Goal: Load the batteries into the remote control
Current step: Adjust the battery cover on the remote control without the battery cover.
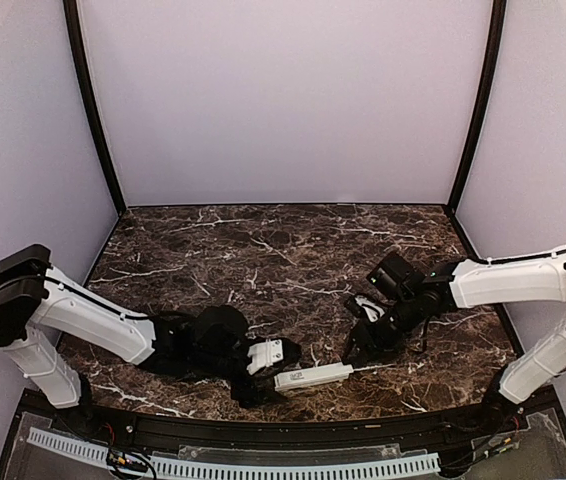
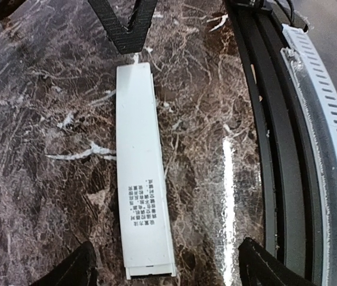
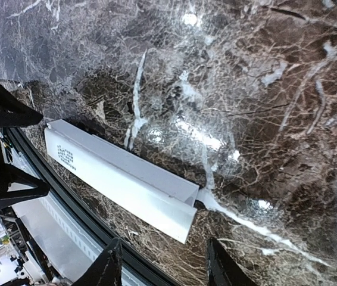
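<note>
Remote control [image 2: 142, 173] between fingers of gaping left claw [image 2: 167, 250] | right claw [image 3: 164, 244] gaping, end just ahead | I'd pinch long edges squarely

The remote control [image 2: 143, 173] lies flat on the table [image 1: 263, 250], stretched lengthwise between the two grippers. Its near end sits between the spread fingers of the left gripper [image 2: 165, 265], clear of both. Its far end points at the right gripper [image 3: 162, 265], whose parted fingers stand just before that end. To the left gripper's right, the edge rail [image 2: 270, 149] runs alongside the remote control, with the cable duct [image 2: 329, 149] beyond it.
</note>
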Available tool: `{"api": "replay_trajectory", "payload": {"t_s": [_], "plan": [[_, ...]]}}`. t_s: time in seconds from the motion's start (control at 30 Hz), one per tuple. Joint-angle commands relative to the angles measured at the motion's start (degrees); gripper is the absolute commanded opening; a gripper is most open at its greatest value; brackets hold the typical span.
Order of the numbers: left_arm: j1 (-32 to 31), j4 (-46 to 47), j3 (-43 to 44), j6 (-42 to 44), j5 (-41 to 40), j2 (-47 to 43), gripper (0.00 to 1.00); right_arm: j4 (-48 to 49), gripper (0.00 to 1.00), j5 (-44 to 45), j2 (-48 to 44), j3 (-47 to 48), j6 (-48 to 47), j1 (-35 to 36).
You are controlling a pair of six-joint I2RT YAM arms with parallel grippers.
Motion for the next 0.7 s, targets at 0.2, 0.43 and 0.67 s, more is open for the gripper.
{"api": "replay_trajectory", "payload": {"t_s": [0.2, 0.43, 0.67], "plan": [[-0.21, -4.56, -5.38, -11.36, -5.94, -14.3, 0.78, -4.75, 0.11, 6.16, -5.04, 3.72, 2.51, -0.47], [-0.21, -7.32, -7.35, -16.81, -8.62, -14.71, 0.62, 2.85, 0.0, 2.56, 3.99, 10.34, 0.56, 6.95], [-0.36, -7.52, -5.87, -14.79, -10.41, -11.55, 0.59, 5.11, 0.0, -0.56, 12.94, 14.0, -0.57, 10.4]]}}
